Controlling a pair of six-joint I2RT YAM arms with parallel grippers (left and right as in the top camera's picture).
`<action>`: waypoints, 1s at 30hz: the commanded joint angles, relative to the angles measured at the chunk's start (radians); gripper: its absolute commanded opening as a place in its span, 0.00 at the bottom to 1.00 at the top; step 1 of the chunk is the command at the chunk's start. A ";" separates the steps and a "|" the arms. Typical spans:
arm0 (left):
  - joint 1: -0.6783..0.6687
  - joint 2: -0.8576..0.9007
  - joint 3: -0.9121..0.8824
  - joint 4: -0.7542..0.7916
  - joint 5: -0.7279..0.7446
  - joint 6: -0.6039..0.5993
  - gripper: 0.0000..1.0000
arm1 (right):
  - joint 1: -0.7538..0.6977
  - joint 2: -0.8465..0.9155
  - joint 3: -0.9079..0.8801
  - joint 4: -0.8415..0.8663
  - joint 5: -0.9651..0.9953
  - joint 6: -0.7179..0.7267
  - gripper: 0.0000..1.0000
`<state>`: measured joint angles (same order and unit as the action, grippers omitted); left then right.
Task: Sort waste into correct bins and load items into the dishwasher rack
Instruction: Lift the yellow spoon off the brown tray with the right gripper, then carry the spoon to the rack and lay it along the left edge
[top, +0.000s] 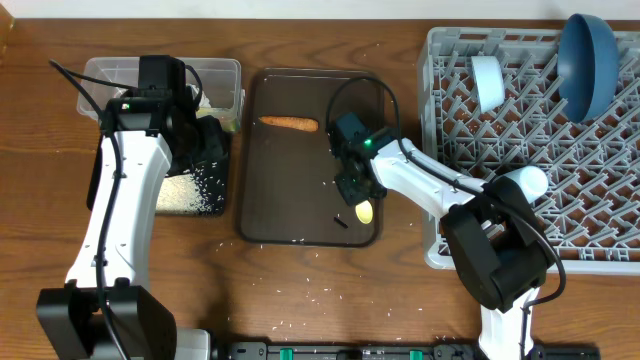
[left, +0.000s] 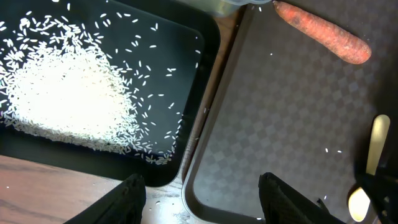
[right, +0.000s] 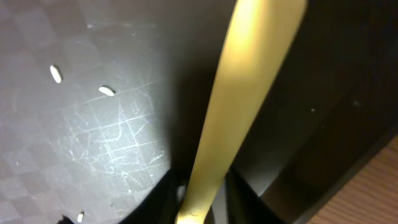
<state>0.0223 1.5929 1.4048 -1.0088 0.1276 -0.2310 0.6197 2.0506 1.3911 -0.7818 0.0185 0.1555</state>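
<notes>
— While the yellow spoon (right: 245, 93) is about to be clamped by its handle between the closing fingers of the right gripper (right: 200, 198), where is it?

— It is at the near right corner of the brown serving tray (top: 300, 200); whether its bowl is touching the tray cannot be told.

— What is being seen around it?

— An orange carrot piece (top: 289, 124) is being seen lying at the tray's far end, well apart from the spoon; stray rice grains (right: 56, 73) are being shown scattered beside the handle.

— And the left gripper (left: 202, 199)?

— Its jaws are being held wide apart with nothing between them, over the seam where the black tray (left: 205, 74) meets the brown one; a heap of white rice (left: 62, 99) is being carried in the black tray; the clear tub (top: 225, 75) behind it is being partly hidden by the left arm.

— Is anything being found between spoon and dishwasher rack (top: 600, 200)?

— The right arm is being stretched across the rack's left wall; a dark blue bowl (top: 588, 60) and a pale cup (top: 487, 82) are being held among the pegs.
</notes>
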 joint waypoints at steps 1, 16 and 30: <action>0.002 0.004 -0.008 0.001 -0.010 0.016 0.61 | 0.007 0.039 0.002 -0.019 -0.001 -0.016 0.15; 0.002 0.004 -0.008 0.001 -0.010 0.016 0.61 | -0.069 -0.015 0.234 -0.180 -0.104 -0.033 0.01; 0.002 0.004 -0.008 0.003 -0.014 0.017 0.61 | -0.428 -0.190 0.459 -0.415 -0.137 -0.064 0.01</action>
<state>0.0223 1.5929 1.4029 -1.0058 0.1272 -0.2306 0.2626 1.8931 1.8355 -1.1790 -0.1364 0.1070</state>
